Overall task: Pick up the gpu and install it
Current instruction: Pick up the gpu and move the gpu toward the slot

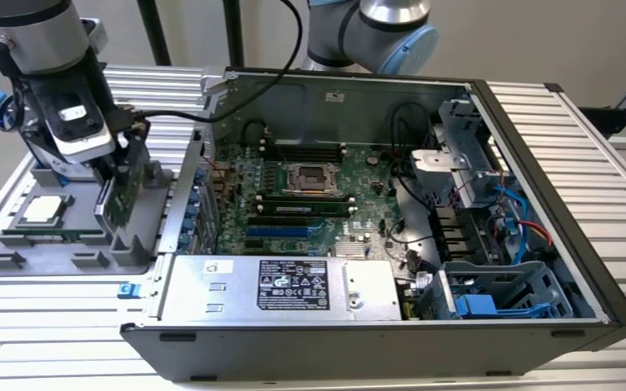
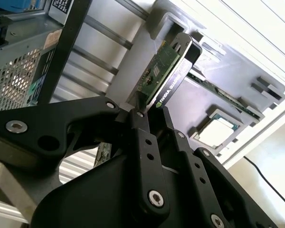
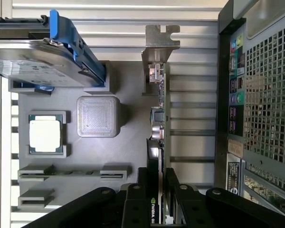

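You are looking at a robotics lab bench set up for computer assembly. Your work surface is a ribbed silver aluminium-profile table [image 1: 63,334], not a desk. On it lies an open black desktop computer case [image 1: 400,346] with its green motherboard [image 1: 291,191] exposed, beside a grey moulded parts fixture [image 1: 30,261] holding a square silver processor chip [image 1: 41,209]. A grey-and-blue jointed industrial robot arm [image 1: 384,28] stands behind. The black linkage gripper [image 3: 157,178] clamps the gpu [image 3: 164,114], a flat green-and-black card.
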Robot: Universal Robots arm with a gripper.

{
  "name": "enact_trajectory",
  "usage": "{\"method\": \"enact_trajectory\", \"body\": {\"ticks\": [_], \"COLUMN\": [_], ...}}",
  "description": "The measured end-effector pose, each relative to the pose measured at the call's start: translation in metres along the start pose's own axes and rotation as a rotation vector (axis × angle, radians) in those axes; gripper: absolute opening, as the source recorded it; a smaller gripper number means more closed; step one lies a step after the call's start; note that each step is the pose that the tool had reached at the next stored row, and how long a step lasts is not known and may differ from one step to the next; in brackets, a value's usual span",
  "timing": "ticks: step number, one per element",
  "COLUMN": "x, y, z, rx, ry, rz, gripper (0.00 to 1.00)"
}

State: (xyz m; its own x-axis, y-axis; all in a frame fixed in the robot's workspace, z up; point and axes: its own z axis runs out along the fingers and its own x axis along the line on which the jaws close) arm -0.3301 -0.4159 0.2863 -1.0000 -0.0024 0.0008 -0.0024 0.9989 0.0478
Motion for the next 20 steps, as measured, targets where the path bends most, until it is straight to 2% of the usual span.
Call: {"method": "enact_trajectory", "body": {"ticks": [20], "x": [0.0], "y": [0.0004], "z": [-0.009], "rx": [0.0001], "ry": [0.0001], "rz": [0.0], "gripper": [0.0]}}
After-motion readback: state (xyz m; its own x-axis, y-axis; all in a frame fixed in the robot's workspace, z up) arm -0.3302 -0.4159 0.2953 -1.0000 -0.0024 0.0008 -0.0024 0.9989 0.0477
